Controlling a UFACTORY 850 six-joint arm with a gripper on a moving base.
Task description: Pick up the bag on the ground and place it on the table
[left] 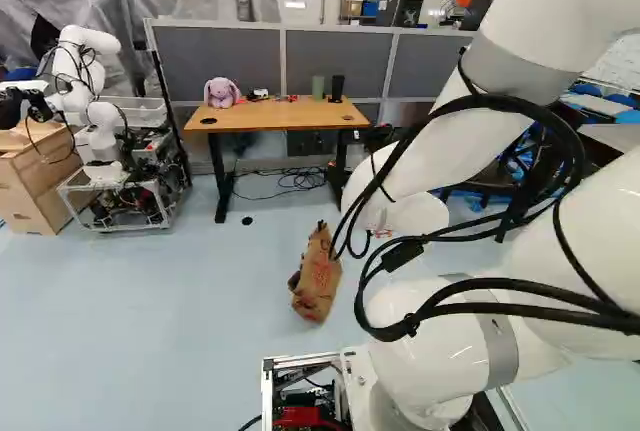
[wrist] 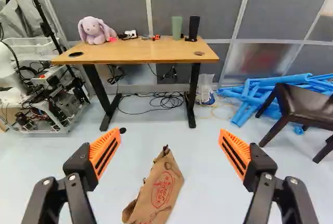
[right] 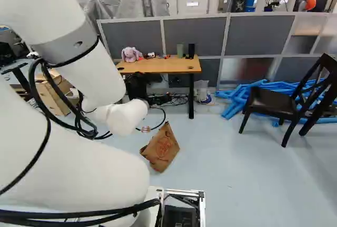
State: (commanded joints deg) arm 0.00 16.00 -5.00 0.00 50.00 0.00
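Note:
Beyond the arm's white wrist, a dark part of my gripper (right: 137, 86) shows in the right base view, its fingertips hidden there. In the wrist view the gripper (wrist: 170, 148) is open, orange pads wide apart, with nothing held. The brown paper bag (wrist: 160, 188) with a red print lies on the floor, seen through the gap between the fingers and apart from both. It also shows as a crumpled bag (left: 317, 276) left of the arm in the left base view. The wooden table (wrist: 140, 52) with black legs stands farther ahead, beyond the bag.
On the table are a purple plush bunny (wrist: 95, 30), a green cup (wrist: 177, 27), a black cup (wrist: 193, 27) and small items. Cables (wrist: 161, 101) lie beneath it. A dark chair (right: 274, 103) and blue tubes (right: 234, 100) are to the right; another robot (left: 90, 91) stands left.

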